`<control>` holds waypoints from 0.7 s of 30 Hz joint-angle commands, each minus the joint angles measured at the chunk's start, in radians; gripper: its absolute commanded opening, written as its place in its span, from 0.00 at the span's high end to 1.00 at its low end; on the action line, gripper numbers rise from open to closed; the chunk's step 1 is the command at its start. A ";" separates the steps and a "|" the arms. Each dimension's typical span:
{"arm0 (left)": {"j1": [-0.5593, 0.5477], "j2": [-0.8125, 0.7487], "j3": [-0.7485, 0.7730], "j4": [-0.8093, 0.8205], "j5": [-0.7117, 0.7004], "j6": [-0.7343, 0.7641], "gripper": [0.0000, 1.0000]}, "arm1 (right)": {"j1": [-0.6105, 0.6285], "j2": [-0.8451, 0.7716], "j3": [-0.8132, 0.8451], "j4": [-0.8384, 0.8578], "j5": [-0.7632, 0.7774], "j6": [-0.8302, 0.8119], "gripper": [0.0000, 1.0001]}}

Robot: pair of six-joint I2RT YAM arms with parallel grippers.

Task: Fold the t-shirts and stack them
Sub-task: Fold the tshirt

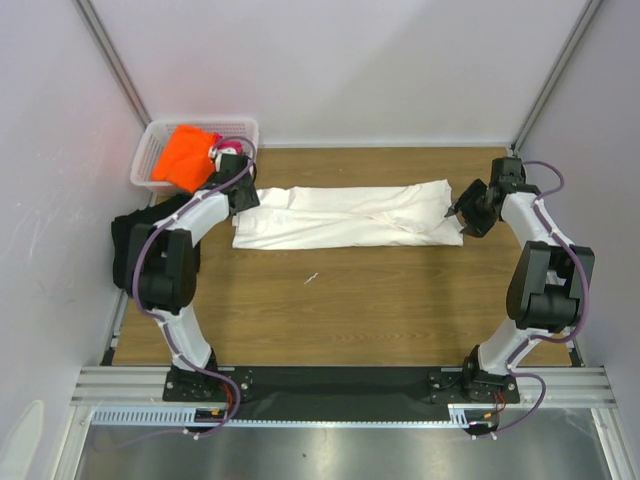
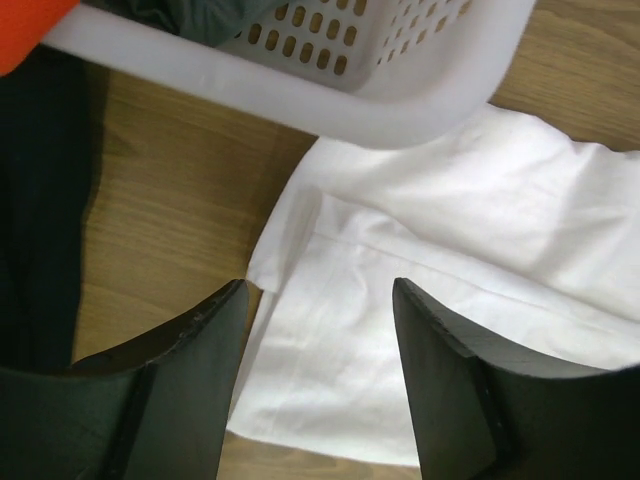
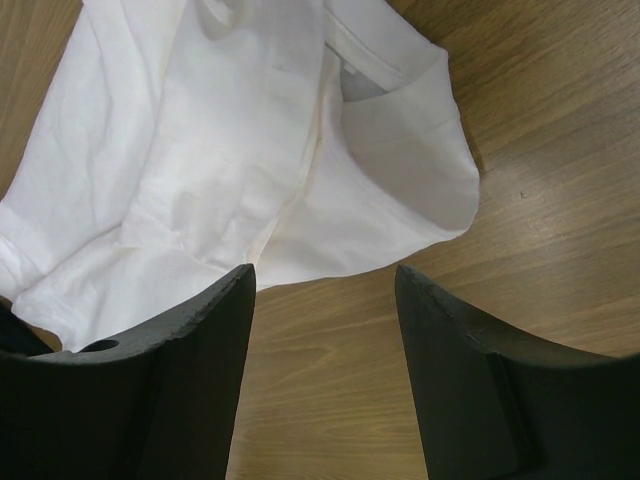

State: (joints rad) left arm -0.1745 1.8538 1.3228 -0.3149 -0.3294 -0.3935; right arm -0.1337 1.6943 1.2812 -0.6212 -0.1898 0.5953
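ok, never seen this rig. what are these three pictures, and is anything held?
Two robot arms are bolted to a wooden table's near edge. The wide picture looks down from above and behind; the other two come from wrist cameras: the dark shapes at the bottom are the left arm's fingers and the right arm's fingers. A white cloth t-shirt, folded into a long strip, lies on the table. At the far left sits a white plastic lattice basket holding an orange cloth; a black cloth lies by the left arm. Both pairs stand open at the strip's ends, holding nothing.
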 commanded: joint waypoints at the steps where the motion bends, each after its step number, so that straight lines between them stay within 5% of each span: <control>1: -0.013 -0.067 -0.052 0.023 0.041 -0.034 0.35 | -0.004 -0.009 -0.043 0.028 0.015 0.015 0.36; 14: -0.123 -0.102 -0.119 0.003 0.115 -0.074 0.41 | -0.018 0.070 -0.117 0.081 0.098 -0.009 0.38; 19: -0.128 -0.107 -0.109 -0.004 0.118 -0.071 0.40 | -0.033 0.094 -0.121 0.121 0.122 -0.014 0.51; 21: -0.128 -0.113 -0.103 -0.010 0.110 -0.067 0.41 | -0.038 0.108 -0.115 0.117 0.148 -0.018 0.68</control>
State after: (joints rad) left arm -0.3035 1.8030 1.2015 -0.3252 -0.2226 -0.4446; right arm -0.1616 1.7790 1.1599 -0.5392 -0.0948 0.5869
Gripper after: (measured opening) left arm 0.594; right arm 0.360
